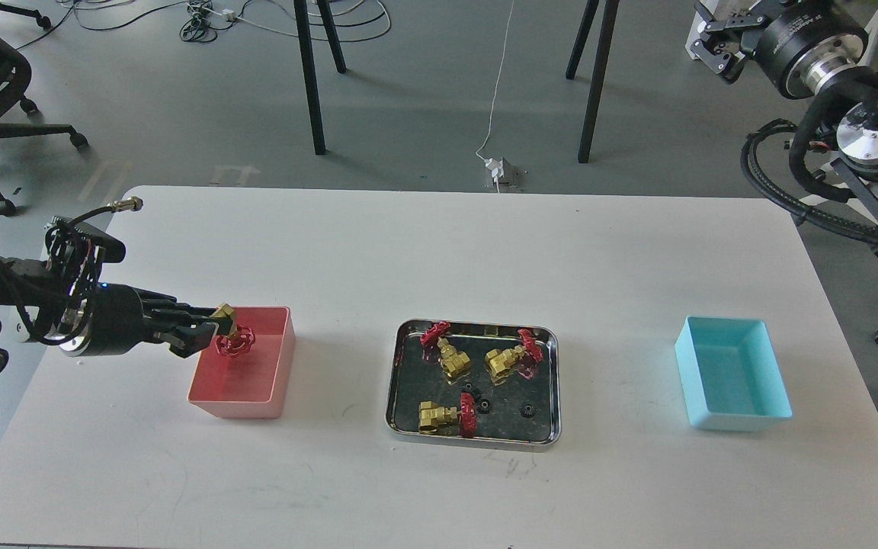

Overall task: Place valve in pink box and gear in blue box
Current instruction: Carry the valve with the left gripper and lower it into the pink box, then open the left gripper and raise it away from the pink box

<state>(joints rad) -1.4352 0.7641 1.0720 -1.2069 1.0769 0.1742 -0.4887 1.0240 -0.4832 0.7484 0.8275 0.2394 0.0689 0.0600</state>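
Head view shows the left gripper (209,329) clamped on a valve (232,334), brass-gold body with a red round handwheel hanging down, held over the left end of the pink box (267,375). Three more valves sit in the steel tray (397,381) mid-table, plus a few tiny black gears (528,411). Blue box (736,416) sits well apart on the right side. Right gripper (709,46) is up in the far corner, open.
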